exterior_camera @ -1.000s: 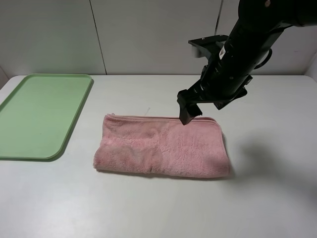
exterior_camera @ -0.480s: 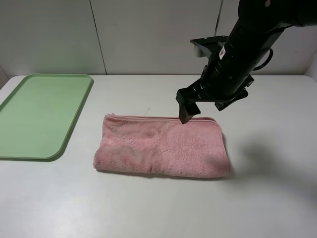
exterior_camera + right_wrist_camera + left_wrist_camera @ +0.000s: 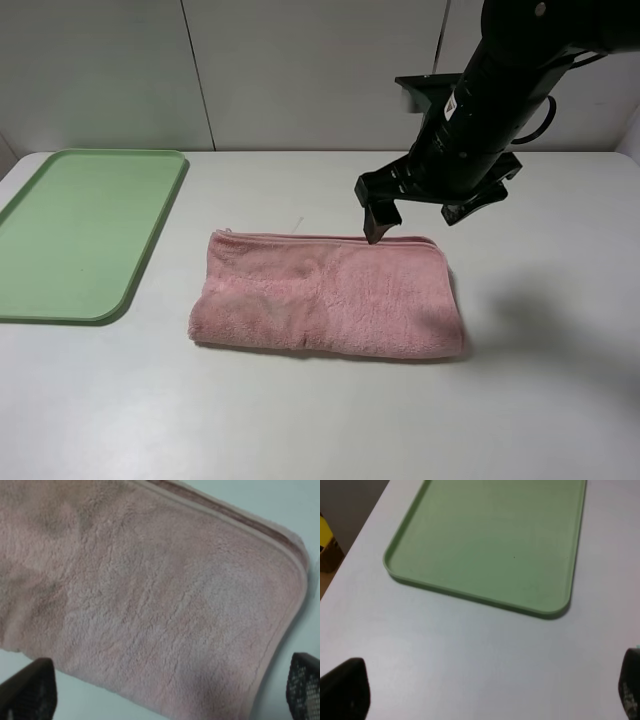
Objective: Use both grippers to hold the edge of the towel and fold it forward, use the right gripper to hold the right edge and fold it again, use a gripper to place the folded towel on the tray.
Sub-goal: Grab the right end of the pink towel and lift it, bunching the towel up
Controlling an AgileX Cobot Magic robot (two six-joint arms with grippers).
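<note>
The pink towel (image 3: 325,295) lies folded into a long strip on the white table, its stitched hem along the far edge. My right gripper (image 3: 420,213) hangs open and empty well above the right half of the towel's far edge. In the right wrist view the towel (image 3: 150,595) fills the frame, and the right gripper (image 3: 160,690) shows both tips wide apart. The light-green tray (image 3: 75,230) lies empty at the left. In the left wrist view the left gripper (image 3: 485,690) is open above bare table near the tray (image 3: 490,540).
A white panelled wall runs behind the table. The left arm does not show in the exterior high view. A yellow object (image 3: 326,545) sits off the table's edge in the left wrist view.
The right arm has shifted slightly right and turned a little above the towel's far edge. The towel and tray have not moved.
</note>
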